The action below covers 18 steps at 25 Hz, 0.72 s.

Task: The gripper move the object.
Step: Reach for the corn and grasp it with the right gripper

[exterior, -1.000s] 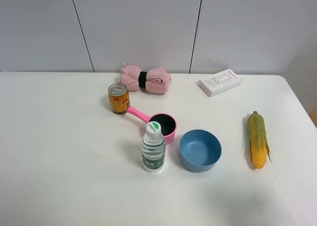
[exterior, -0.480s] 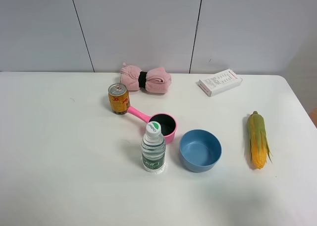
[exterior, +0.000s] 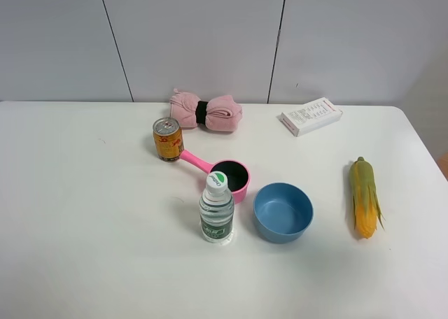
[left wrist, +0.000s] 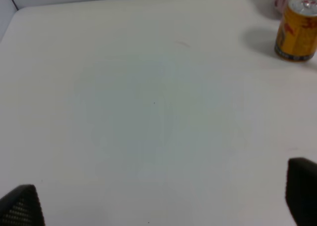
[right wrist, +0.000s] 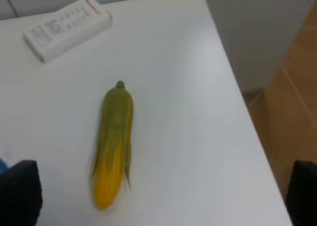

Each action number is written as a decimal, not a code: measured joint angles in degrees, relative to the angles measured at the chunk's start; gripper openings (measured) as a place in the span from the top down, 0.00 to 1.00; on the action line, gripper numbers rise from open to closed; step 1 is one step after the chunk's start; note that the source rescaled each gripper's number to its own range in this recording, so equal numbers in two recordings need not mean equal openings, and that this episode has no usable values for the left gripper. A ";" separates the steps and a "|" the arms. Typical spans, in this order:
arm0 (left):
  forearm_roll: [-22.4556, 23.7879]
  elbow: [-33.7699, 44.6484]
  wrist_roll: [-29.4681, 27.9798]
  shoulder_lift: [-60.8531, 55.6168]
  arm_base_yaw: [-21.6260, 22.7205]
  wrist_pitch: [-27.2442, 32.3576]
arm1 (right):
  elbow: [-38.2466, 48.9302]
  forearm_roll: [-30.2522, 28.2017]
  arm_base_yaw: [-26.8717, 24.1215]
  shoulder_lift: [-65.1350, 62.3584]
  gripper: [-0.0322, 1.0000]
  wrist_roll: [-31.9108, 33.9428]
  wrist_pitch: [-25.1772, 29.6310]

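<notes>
The toy corn cob [exterior: 365,197] lies on the white table near its right edge, green stem end pointing away from the front. In the right wrist view the corn [right wrist: 113,144] lies ahead of my right gripper [right wrist: 162,196]. Its two black fingertips [right wrist: 20,194] stand far apart at the frame's lower corners, open and empty, above the table. My left gripper [left wrist: 161,201] is also open and empty over bare table, with the yellow can [left wrist: 297,28] ahead of it. Neither gripper shows in the exterior high view.
A water bottle [exterior: 216,208], a blue bowl [exterior: 283,212], a pink scoop [exterior: 222,172] and the yellow can [exterior: 167,138] stand mid-table. A pink cloth bundle [exterior: 206,111] and a white box [exterior: 310,116] lie at the back. The table's right edge [right wrist: 237,97] is close to the corn.
</notes>
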 joint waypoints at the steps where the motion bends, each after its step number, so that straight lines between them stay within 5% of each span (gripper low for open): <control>1: 0.00 0.00 0.00 0.00 0.00 0.00 | -2.22 -0.61 0.00 2.84 0.00 0.08 0.79; 5: 0.00 0.00 0.00 0.00 0.00 0.00 | -9.19 -0.82 0.00 13.12 0.01 0.26 2.42; 11: 0.00 0.00 0.00 0.00 0.00 0.00 | -13.19 1.86 0.00 24.88 0.16 0.26 2.68; 18: 0.00 0.00 0.00 0.00 0.00 0.00 | -13.74 12.20 -4.88 36.81 0.20 -4.85 -0.34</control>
